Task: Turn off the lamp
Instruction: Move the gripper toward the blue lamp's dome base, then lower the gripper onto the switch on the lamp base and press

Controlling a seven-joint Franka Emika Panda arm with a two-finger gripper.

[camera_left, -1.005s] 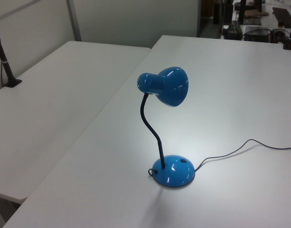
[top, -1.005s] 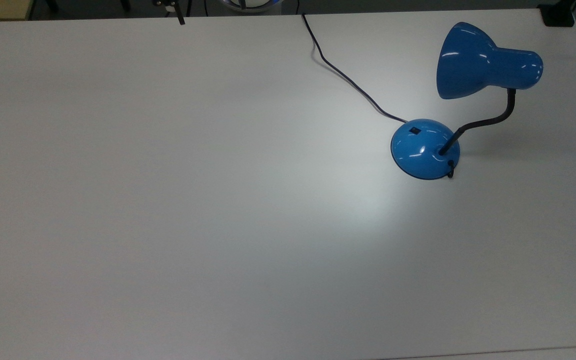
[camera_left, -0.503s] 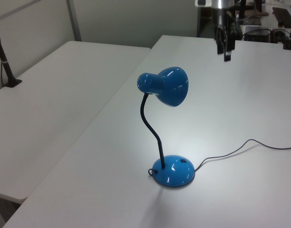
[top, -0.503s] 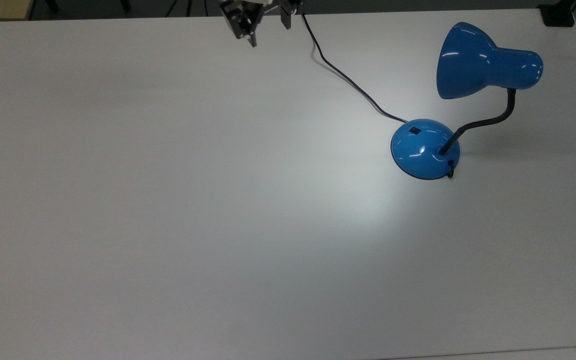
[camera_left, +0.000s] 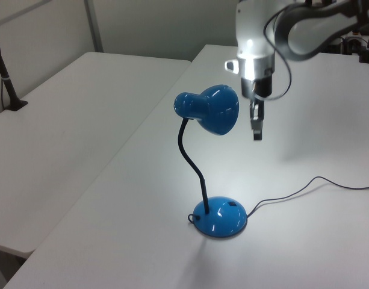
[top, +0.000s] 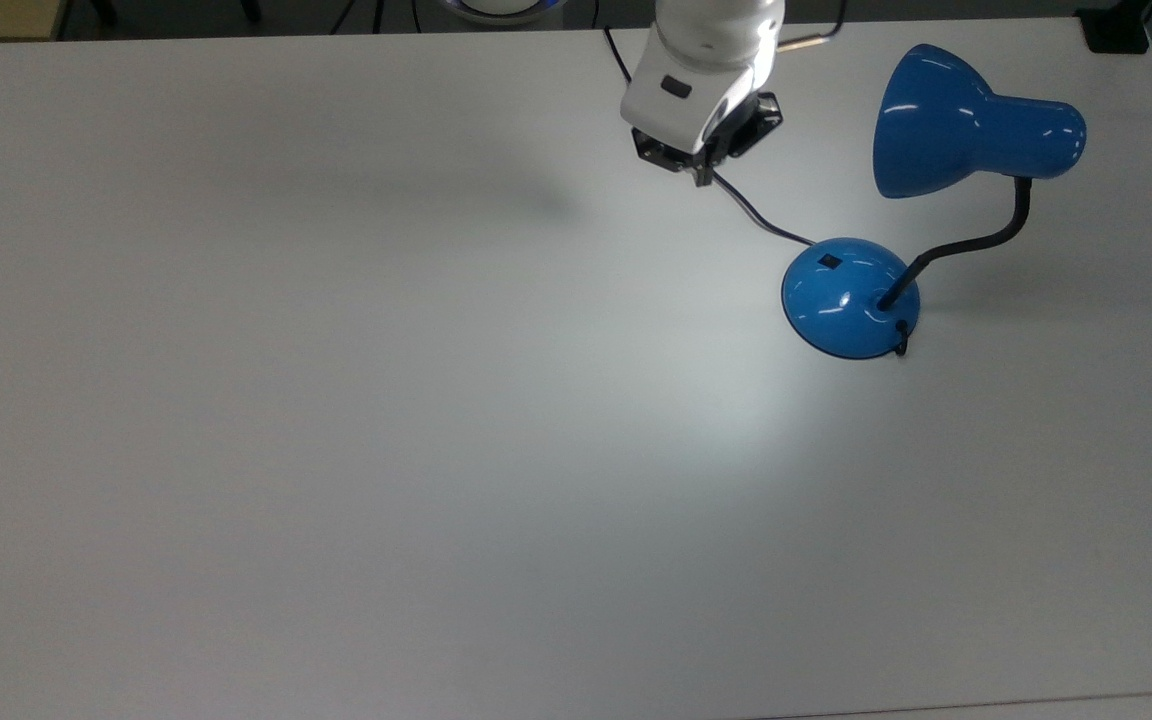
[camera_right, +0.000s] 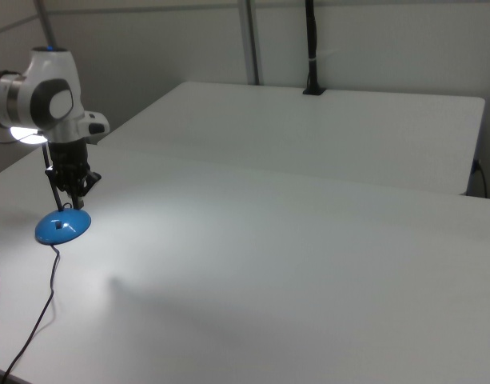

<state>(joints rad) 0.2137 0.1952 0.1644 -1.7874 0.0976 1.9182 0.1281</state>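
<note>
From the top view, you see the lamp (top: 851, 298) standing toward the top view's right on the white table (top: 336, 400), its round blue base resting flat with the small black switch (top: 829, 262) on the base's upper left slope. The black gooseneck (top: 976, 240) rises from the base and curves up to the cone shade (top: 946, 125), whose wide mouth faces the top view's left. A pale pool of light lies on the table below and left of the base, so the lamp is lit. The thin black cord (top: 761, 225) runs from the base up and left, passing under the gripper (top: 702, 176), which hangs above the table, up and left of the base and apart from it. You cannot tell from here how far its jaws stand apart.

From the left view, you see the gripper (camera_left: 256, 129) pointing straight down just beside the shade (camera_left: 217, 108) on the left view's right, well above the base (camera_left: 220, 218). Its dark fingers read as one narrow shape; their gap cannot be told. The cord (camera_left: 304, 188) trails away to the left view's right.

From the right view, you see the white arm (camera_right: 45, 96) at the right view's left, the gripper (camera_right: 69, 196) hanging just over the blue base (camera_right: 62, 227), with the cord (camera_right: 45, 292) running toward the lower edge.
</note>
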